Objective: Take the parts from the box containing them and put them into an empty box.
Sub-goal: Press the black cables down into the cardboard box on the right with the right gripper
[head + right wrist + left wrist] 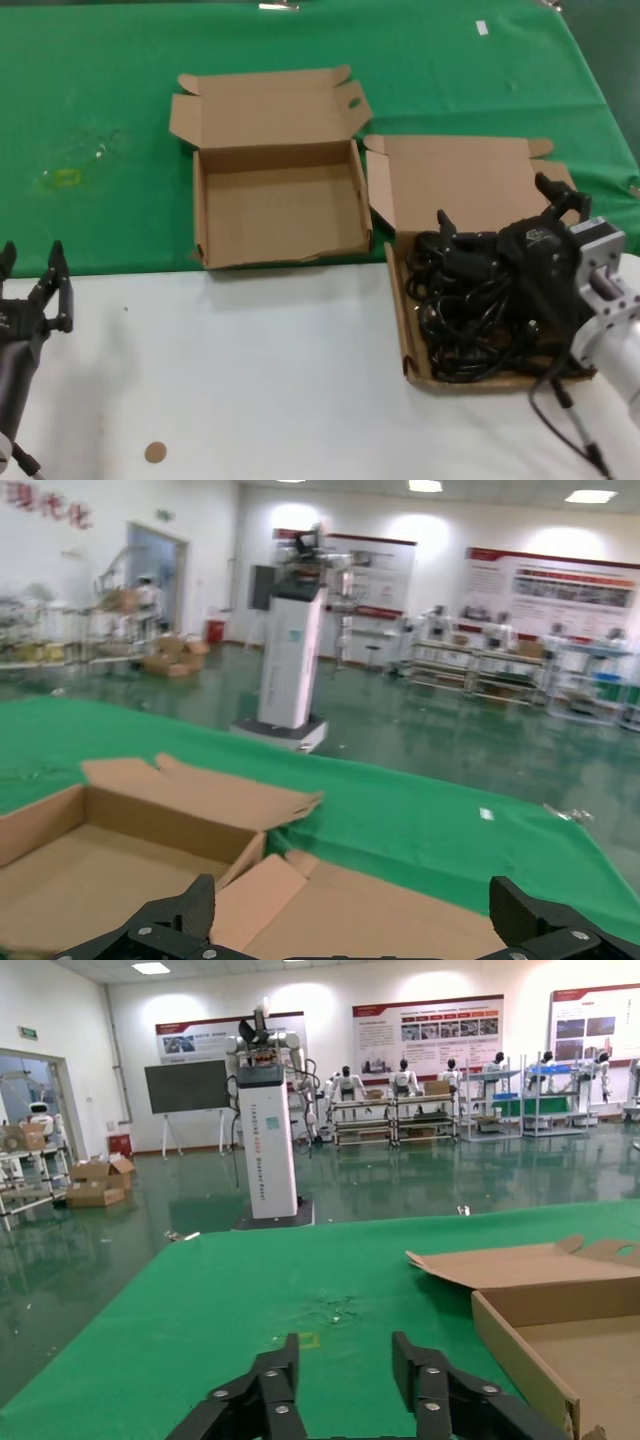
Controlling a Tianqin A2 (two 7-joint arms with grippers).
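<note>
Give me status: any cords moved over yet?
Done: nothing; the empty box holds no cords. In hand: right gripper is open over the cords in the right box, gripping none. Left gripper is closing above the white table. Left: the whole pile.

Two cardboard boxes (275, 165) (470, 180); one cord tangle (470, 320); two claws (35, 290) (495, 215).

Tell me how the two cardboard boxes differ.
The left box holds nothing; the right box is full of tangled black power cords. The right pincer hovers open above the right box; nothing is over the left one. Both are brown, lids open.
</note>
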